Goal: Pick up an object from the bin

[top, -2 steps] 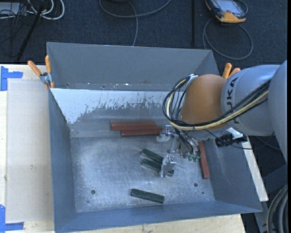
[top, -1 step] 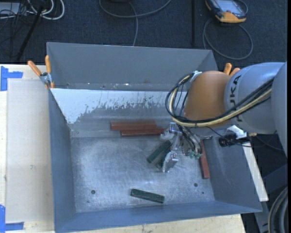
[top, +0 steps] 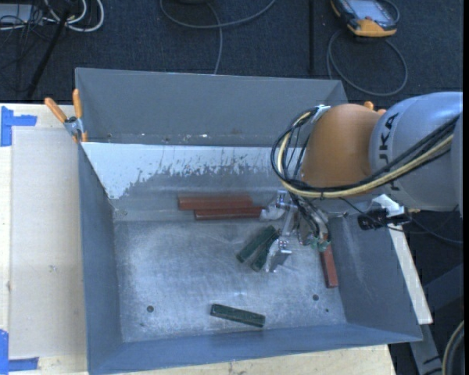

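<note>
Orange-covered wrist (top: 336,148) hangs over the bin's (top: 180,116) right-centre, gripper (top: 280,250) down at two dark green bars (top: 255,248).
Whether the gripper is spread or pressed together cannot be told. The bars look stiff, light and probably slick; a hold across one's narrow width near mid-length seems best, as they lie touching, side by side.

Dark bars (top: 254,248) partly (right ends) beneath hand (top: 280,258).
</note>
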Controlling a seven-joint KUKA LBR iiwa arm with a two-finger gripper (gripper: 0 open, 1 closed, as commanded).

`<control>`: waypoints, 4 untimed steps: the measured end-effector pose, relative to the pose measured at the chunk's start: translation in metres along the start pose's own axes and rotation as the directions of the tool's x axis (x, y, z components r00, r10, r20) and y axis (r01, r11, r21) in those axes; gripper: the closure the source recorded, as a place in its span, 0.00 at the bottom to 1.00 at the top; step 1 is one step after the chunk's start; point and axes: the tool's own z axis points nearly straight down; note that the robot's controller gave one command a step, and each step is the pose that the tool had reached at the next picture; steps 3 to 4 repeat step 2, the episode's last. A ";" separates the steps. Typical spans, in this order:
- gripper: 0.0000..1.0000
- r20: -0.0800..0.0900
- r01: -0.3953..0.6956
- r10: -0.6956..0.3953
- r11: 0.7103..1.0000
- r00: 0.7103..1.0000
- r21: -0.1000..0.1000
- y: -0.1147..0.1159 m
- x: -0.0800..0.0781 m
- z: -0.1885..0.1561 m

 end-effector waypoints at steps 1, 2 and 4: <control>0.00 -0.001 -0.216 0.216 0.976 0.976 -0.002 -0.006 -0.005 0.036; 1.00 0.014 -0.272 0.272 0.962 0.962 -0.007 -0.009 -0.013 0.044; 1.00 0.014 -0.272 0.272 0.962 0.962 -0.007 -0.009 -0.013 0.044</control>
